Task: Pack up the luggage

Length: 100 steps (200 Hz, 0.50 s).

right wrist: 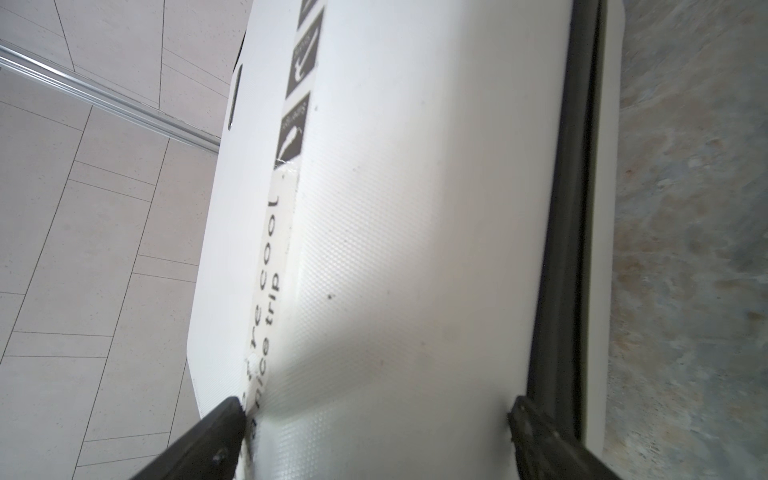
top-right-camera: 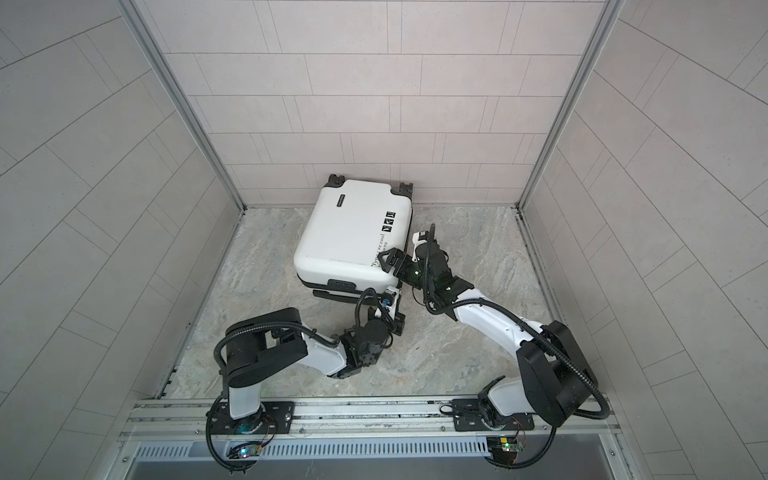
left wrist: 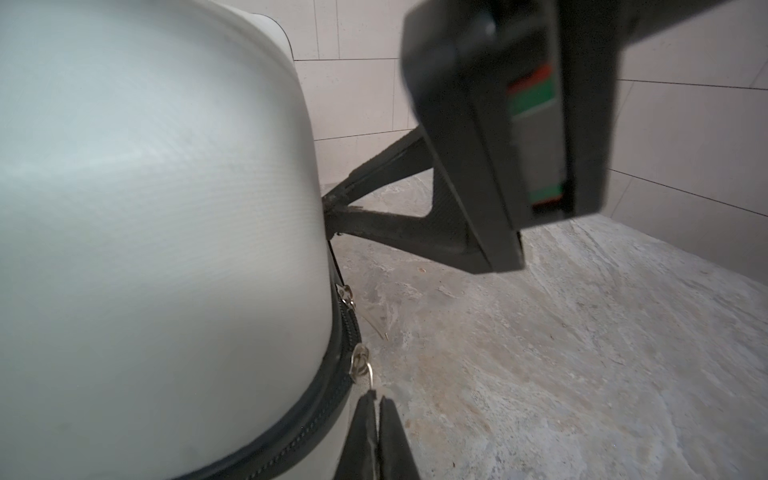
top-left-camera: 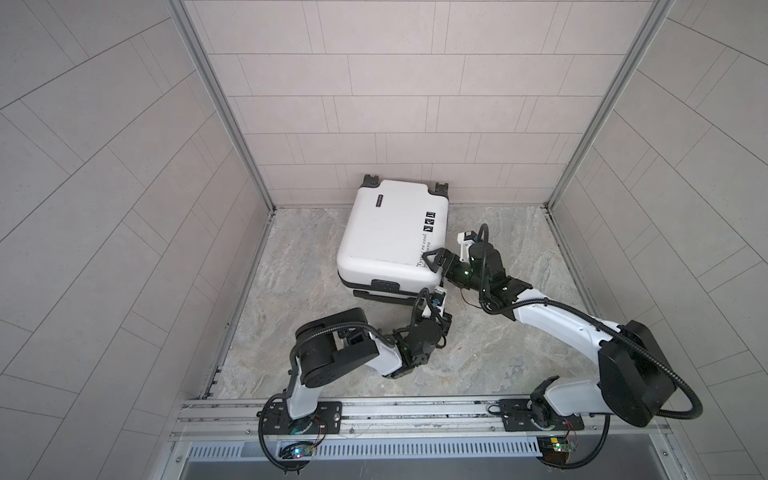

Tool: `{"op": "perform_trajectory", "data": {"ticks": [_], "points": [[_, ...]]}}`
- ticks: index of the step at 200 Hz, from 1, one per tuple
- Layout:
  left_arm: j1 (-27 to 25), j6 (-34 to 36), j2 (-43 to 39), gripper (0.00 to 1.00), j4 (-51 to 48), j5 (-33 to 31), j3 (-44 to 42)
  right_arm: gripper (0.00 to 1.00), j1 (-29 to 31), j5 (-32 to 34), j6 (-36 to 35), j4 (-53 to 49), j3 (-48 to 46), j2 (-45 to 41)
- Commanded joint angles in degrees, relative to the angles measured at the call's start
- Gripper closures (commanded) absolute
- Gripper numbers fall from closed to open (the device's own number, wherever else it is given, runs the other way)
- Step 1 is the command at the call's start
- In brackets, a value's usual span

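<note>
At the back of the grey marble-patterned desk (top-left-camera: 498, 353), the luggage (top-left-camera: 386, 232) (top-right-camera: 345, 232), a small white hard-shell suitcase with black trim, lies flat; its black wheels (top-left-camera: 440, 191) sit right by the pale tiled back wall (top-left-camera: 395, 124); black lettering and icons run along the shell's right side. Down at the near right corner, the left gripper (left wrist: 379, 399) is in tight; its jaws are pressed together on a thin silver metal zipper pull (left wrist: 370, 376), which hangs off the black zipper band (left wrist: 347, 328) around the shell. And the right gripper (right wrist: 376, 411) comes in from the right; its jaws are spread wide, straddling the upper shell's edge; one tip touches the top face beside the lettering, the other sits at the zipper band (right wrist: 561, 249).
</note>
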Motion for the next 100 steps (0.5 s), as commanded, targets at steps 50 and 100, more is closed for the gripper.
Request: {"op": "perform_trajectory", "data": {"ticks": [50, 100], "points": [[-3.47, 1.50, 3.29, 1.00, 9.69, 5.18, 9.96, 0.00, 3.98, -7.99, 1.81, 0.16, -0.29, 2.00], [-5.09, 2.28, -1.90, 0.24, 9.50, 2.35, 2.38, 0.00, 0.13, -7.24, -0.63, -4.61, 0.89, -0.07]]}}
